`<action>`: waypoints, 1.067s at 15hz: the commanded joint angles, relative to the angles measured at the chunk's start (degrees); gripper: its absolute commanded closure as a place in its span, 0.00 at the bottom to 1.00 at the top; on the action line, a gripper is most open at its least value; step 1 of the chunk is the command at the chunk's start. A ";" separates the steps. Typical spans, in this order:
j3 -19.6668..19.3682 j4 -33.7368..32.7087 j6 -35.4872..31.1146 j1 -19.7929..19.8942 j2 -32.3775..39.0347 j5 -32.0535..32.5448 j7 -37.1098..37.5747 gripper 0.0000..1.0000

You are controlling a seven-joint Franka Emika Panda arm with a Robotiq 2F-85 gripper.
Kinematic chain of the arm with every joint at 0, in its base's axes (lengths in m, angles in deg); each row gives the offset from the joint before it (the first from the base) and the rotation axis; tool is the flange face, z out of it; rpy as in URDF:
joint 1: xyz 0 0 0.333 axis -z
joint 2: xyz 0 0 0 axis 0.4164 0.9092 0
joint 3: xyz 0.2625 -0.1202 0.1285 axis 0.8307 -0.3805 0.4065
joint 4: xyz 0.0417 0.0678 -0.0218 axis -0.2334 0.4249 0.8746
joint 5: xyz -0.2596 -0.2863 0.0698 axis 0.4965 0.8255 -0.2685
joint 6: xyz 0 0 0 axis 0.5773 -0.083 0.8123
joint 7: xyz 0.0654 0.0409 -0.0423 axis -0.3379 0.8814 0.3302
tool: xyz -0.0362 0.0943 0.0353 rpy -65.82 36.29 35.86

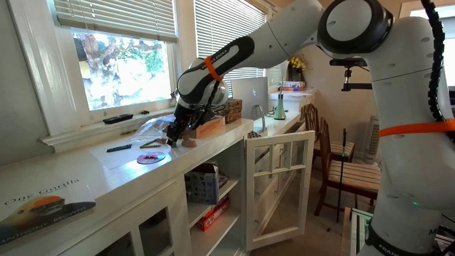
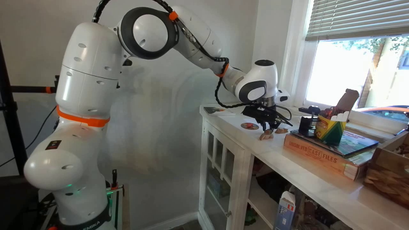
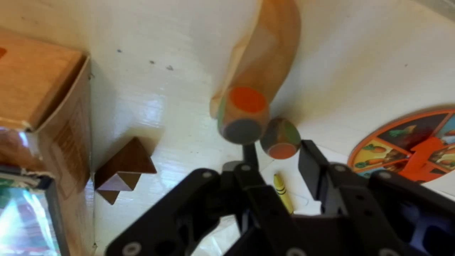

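My gripper (image 3: 278,147) points down at the white counter (image 1: 117,174), its fingers partly apart. A small block (image 3: 284,137) with dark, green and orange faces lies between the fingertips, close to the right one. I cannot tell whether they touch. A larger painted block (image 3: 244,117) hides the left fingertip. Behind it a curved tan wooden piece (image 3: 275,42) extends up the wrist view; wooden pieces show under the gripper in both exterior views (image 1: 188,143) (image 2: 266,135). A yellow crayon (image 3: 284,195) lies below, between the fingers. A brown faceted piece (image 3: 124,167) sits to the left.
A round spinner (image 3: 412,153) lies near the gripper. An orange-sided box (image 2: 314,152) bears a book and a crayon box (image 2: 330,131); a wooden basket (image 2: 389,169) stands beyond. A plastic bag (image 1: 153,128) and a book (image 1: 46,206) are on the counter. A cabinet door (image 1: 249,192) hangs open.
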 commanded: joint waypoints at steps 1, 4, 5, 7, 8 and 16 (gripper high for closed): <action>-0.99 0.79 2.27 -0.66 -1.47 0.73 1.30 0.94; -1.25 0.77 2.86 -0.74 -1.64 0.85 1.52 0.93; -1.30 0.75 3.08 -0.73 -1.63 0.80 1.48 0.93; -1.44 0.74 3.48 -0.79 -1.70 0.79 1.60 0.93; -1.41 0.68 3.48 -0.79 -1.80 0.65 1.58 0.93; -1.26 0.38 2.88 -1.15 -2.63 0.38 1.51 0.93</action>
